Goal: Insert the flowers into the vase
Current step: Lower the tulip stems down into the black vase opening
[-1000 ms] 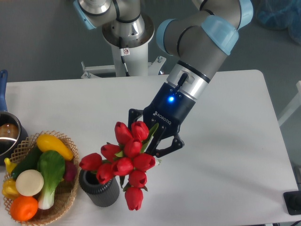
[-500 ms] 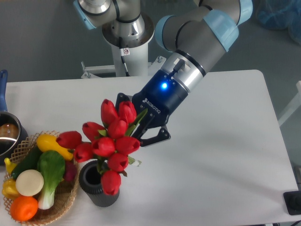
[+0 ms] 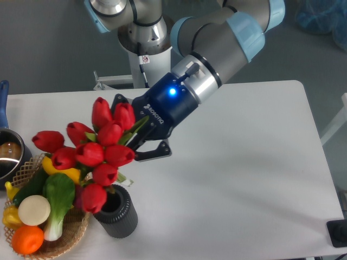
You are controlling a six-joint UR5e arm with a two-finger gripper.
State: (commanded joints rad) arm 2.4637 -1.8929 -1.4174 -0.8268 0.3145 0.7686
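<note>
The flowers [image 3: 95,151], a bunch of red tulip heads with green leaves, hang in the air at the left of the table. My gripper [image 3: 142,142] is shut on their stems, which are mostly hidden behind the heads. The bunch leans out to the left, its lowest heads just over the mouth of the vase [image 3: 116,212], a short dark ribbed cylinder standing near the front edge. The upper heads reach out over the wicker basket. Whether the stem ends are inside the vase I cannot tell.
A wicker basket [image 3: 65,242] with toy vegetables and fruits stands left of the vase, touching it. A metal pot [image 3: 10,153] with a blue handle [image 3: 4,100] sits at the far left edge. The arm's base [image 3: 146,54] rises behind the table.
The gripper has swung left and up with the flowers. The bunch, which hung right of the vase a second ago, now sits above the vase and basket.
</note>
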